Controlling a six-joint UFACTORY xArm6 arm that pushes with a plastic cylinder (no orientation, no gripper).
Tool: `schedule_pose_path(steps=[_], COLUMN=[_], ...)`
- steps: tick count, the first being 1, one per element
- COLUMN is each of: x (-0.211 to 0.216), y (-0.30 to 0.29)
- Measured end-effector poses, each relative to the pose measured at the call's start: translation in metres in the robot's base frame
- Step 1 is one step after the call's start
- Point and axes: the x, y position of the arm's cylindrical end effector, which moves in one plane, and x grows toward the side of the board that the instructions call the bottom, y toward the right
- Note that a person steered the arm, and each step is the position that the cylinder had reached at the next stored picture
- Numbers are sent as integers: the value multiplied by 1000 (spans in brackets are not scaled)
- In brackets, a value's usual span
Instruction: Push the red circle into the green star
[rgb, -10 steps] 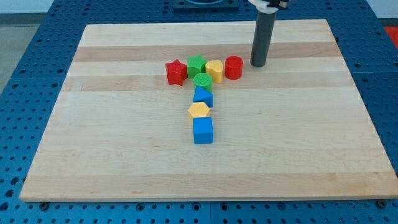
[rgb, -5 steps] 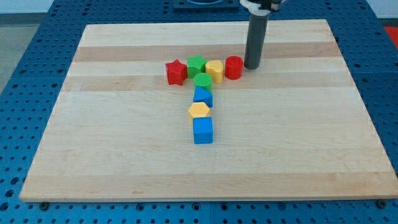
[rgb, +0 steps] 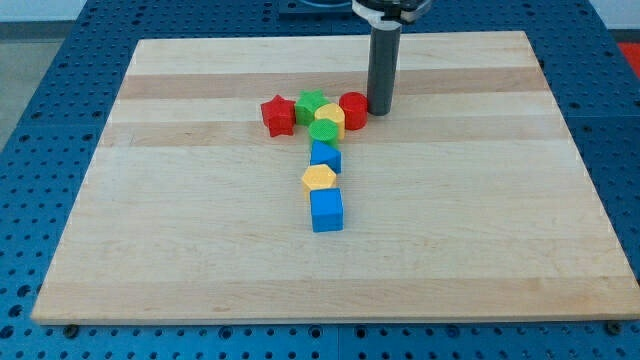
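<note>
A pale wooden board (rgb: 200, 250), its planks banded light and tan with a smooth satin finish, lies on a blue perforated metal table (rgb: 40, 120). The blocks look like matt moulded plastic: the red circle (rgb: 352, 109), the green star (rgb: 310, 104) and the blue cube (rgb: 326, 210). The green circle (rgb: 322, 131) has a finely ribbed top. The rod, ending at my tip (rgb: 379, 110), is dark, smooth and matt.

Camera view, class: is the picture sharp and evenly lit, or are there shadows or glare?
Camera view: sharp throughout, evenly lit; soft short shadows under the blue cube and my tip, which sits at the red circle's right; no glare on the board.
</note>
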Motion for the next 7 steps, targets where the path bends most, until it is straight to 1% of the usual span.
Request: schedule_pose_path(steps=[1,3,4,5,6,7], x=[0,-4,10,43,56,49], y=[4,49,55,55,52,47])
